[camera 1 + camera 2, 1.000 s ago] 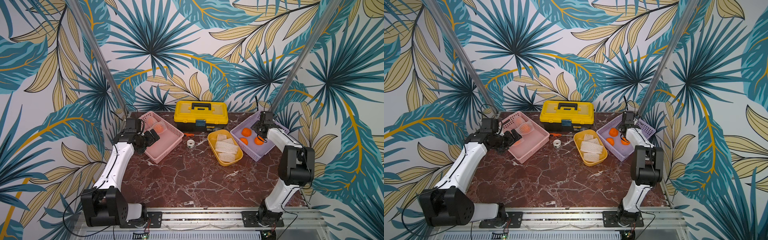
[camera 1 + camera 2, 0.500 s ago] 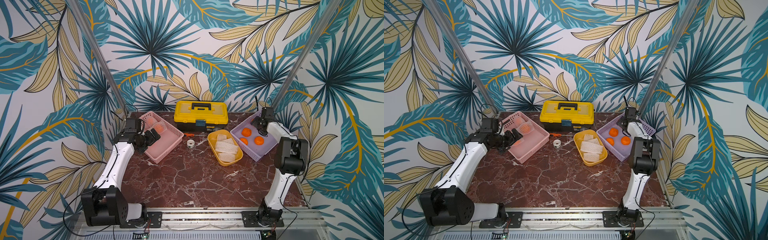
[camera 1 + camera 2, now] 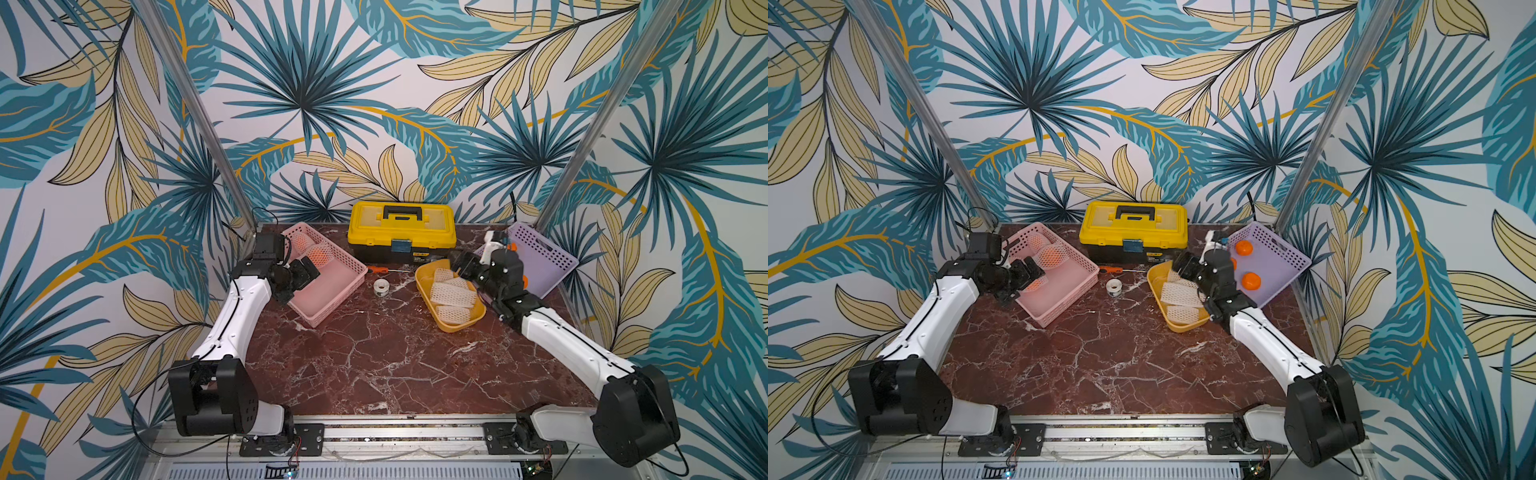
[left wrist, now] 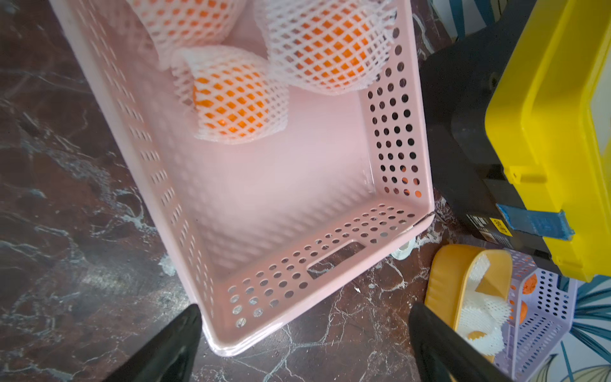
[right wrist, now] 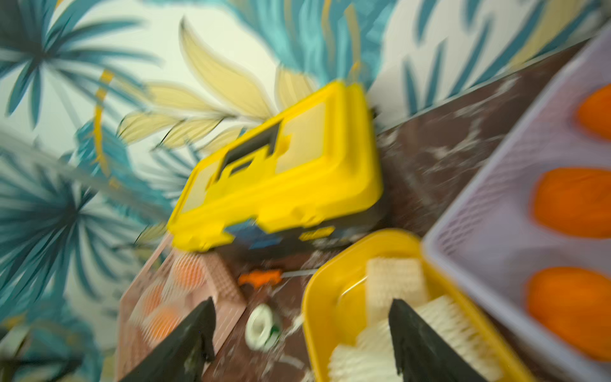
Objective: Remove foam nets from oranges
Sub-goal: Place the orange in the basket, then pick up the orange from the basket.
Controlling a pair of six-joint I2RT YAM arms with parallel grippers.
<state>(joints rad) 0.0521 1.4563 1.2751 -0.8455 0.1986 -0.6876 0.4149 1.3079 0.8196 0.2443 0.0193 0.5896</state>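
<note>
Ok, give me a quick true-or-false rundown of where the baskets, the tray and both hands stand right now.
1. The pink basket holds three netted oranges. True.
2. The left hand is shut on a net. False: it is open and empty.
3. The purple basket holds bare oranges. True.
4. The yellow tray is empty. False: it holds loose foam nets.
5. The right hand grips an orange. False: it is open, holding nothing.

3 netted oranges (image 4: 231, 106), 4 bare oranges (image 3: 1251, 281).
</note>
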